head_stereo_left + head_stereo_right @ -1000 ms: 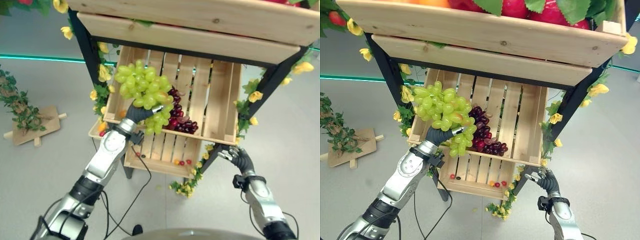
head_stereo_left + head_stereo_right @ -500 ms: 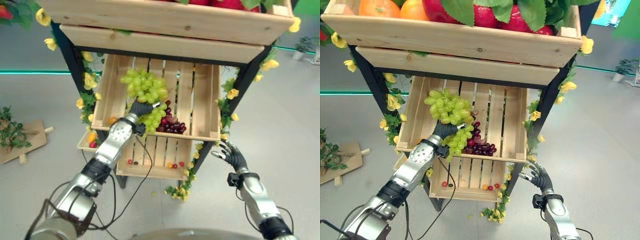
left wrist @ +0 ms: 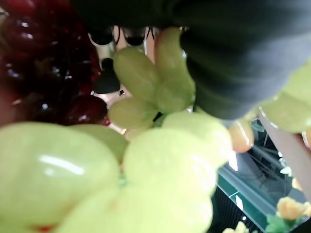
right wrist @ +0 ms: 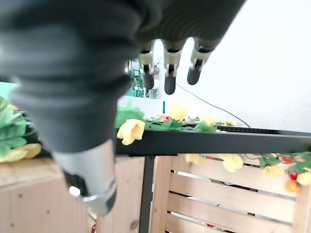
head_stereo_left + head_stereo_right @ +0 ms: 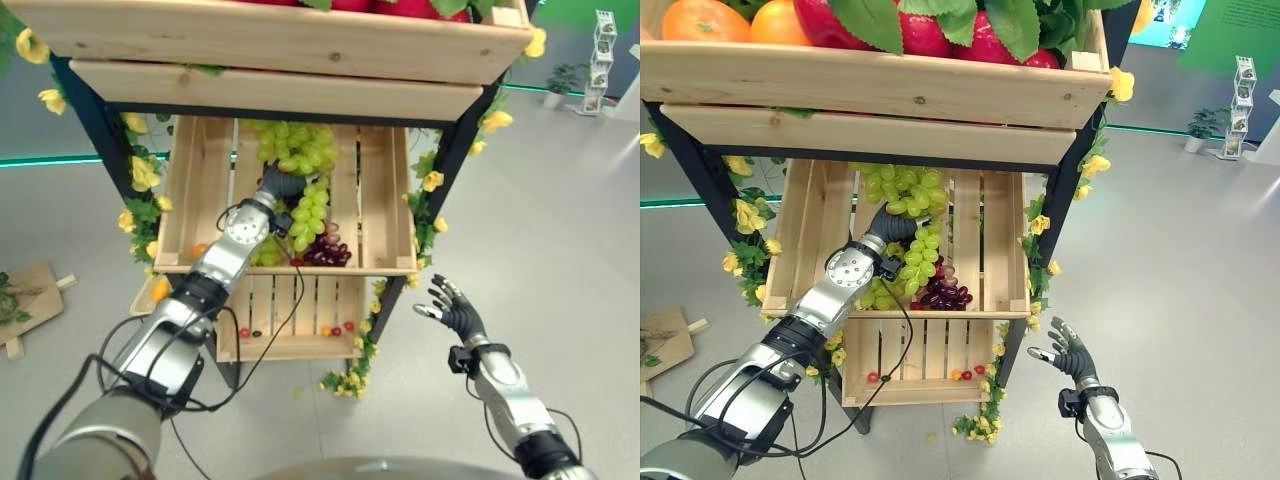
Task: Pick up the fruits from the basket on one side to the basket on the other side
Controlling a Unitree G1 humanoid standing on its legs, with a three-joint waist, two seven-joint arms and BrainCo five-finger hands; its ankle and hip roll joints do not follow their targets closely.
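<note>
A grey floor (image 5: 560, 200) surrounded a black-framed stand (image 5: 1065, 190) trimmed with yellow flowers (image 5: 141, 172) and carrying slatted crates of pale, unfinished wood. The left arm reached up into the middle crate (image 5: 385, 200), its left hand (image 5: 278, 186) curled round the stem end of a bunch of green grapes (image 5: 298, 150); smooth oval berries clustered above the fingers and trailed below them. Dark red grapes (image 5: 322, 250) lay on the crate's slats just beside the hanging green ones. The right hand (image 5: 452, 310) hung low beside the stand's right leg, fingers spread and holding nothing. The top crate (image 5: 890, 85) held oranges (image 5: 700, 18) and red fruits under green leaves. Small red fruits (image 5: 340, 327) sat in the lowest crate (image 5: 290, 320).
</note>
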